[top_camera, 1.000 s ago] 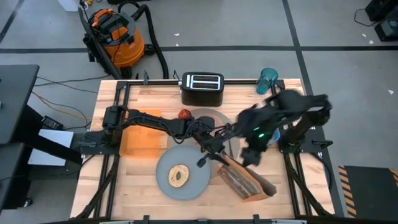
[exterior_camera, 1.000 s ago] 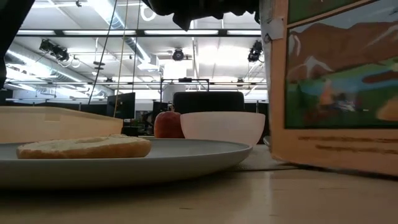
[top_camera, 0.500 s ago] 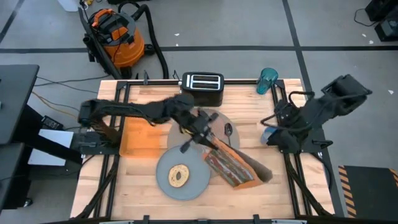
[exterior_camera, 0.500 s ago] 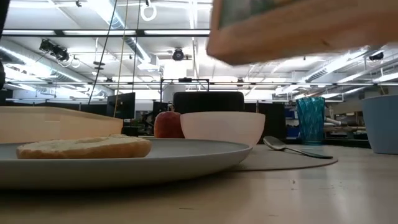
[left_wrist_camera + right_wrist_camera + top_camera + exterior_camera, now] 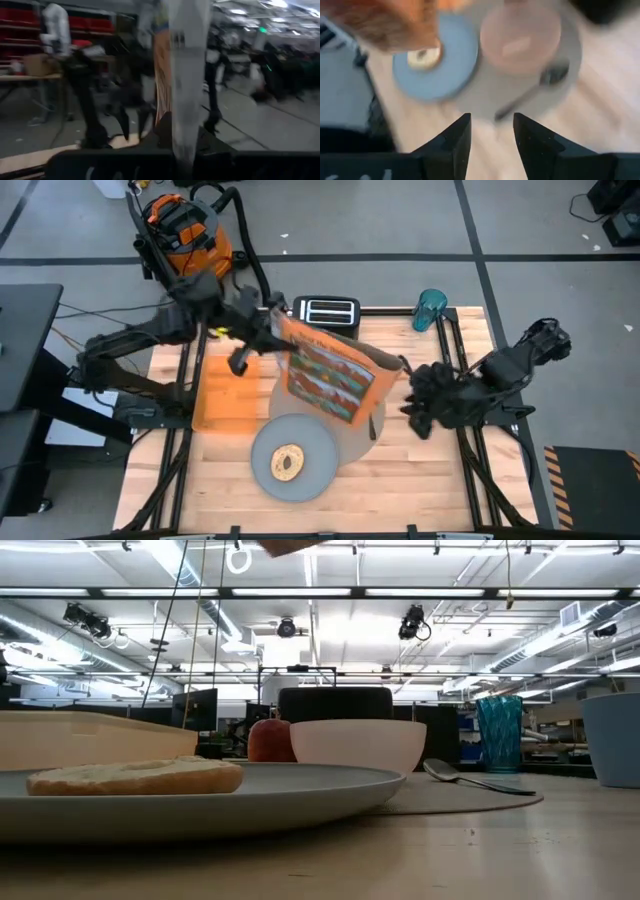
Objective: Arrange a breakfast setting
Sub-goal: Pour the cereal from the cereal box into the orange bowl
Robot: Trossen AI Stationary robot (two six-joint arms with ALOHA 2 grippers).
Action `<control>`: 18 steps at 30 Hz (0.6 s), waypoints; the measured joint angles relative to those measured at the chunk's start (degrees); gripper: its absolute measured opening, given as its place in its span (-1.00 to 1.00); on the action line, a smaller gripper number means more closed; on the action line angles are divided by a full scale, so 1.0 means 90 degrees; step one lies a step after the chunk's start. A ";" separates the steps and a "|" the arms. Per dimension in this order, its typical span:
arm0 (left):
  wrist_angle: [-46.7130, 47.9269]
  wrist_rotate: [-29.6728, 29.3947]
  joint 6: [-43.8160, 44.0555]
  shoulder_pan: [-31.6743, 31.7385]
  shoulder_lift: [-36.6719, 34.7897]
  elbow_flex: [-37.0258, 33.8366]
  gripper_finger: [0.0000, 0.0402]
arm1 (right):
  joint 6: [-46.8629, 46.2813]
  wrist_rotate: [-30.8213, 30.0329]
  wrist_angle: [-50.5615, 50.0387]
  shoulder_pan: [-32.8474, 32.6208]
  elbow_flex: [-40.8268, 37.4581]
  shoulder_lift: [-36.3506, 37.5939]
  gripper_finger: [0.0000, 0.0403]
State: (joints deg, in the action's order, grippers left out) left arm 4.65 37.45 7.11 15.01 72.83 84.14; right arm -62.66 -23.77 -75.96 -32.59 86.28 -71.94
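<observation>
Holding the orange cereal box (image 5: 330, 375) aloft over the back of the tabletop (image 5: 420, 470), my left pincer (image 5: 270, 330) is clenched on its upper edge; my left wrist view shows that edge pinched between my fingers. The box hangs tilted above the large grey mat (image 5: 358, 442), hiding most of it from above. My right pincer (image 5: 491, 131) sits released at the tabletop's right side, fingers apart, facing the pink bowl (image 5: 520, 40) and the spoon (image 5: 530, 90) on the mat. The bagel (image 5: 288, 463) lies on the grey plate (image 5: 310, 470) at the front, and the apple (image 5: 268, 740) stands just beside the bowl.
</observation>
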 joint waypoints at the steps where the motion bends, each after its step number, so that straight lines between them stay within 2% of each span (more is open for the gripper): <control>1: -0.0002 -0.0079 0.0124 0.0092 -0.0102 0.0000 -0.97 | 0.0304 -0.0348 0.0388 0.0064 -0.0227 0.0004 -0.21; 6: -0.0558 -0.0524 0.0624 0.0501 -0.0477 0.0001 -0.97 | 0.2024 -0.1666 0.2985 0.0451 -0.1282 -0.0017 -0.03; 8: -0.0819 -0.0580 0.0809 0.0663 -0.0604 0.0010 -0.97 | 0.2600 -0.1769 0.4009 0.0668 -0.1602 -0.0024 0.06; 14: -0.1591 -0.0520 0.1355 0.1116 -0.0820 0.0007 -0.97 | 0.3599 -0.2022 0.6040 0.1156 -0.1991 -0.0017 0.34; 18: -0.2585 -0.0518 0.1910 0.1297 -0.0946 0.0010 -0.97 | 0.5049 -0.2306 0.7717 0.1383 -0.2067 -0.0069 0.48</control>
State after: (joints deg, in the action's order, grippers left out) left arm -18.61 32.79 24.30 26.69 64.31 84.23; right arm -17.22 -44.52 -6.51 -20.14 67.68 -72.56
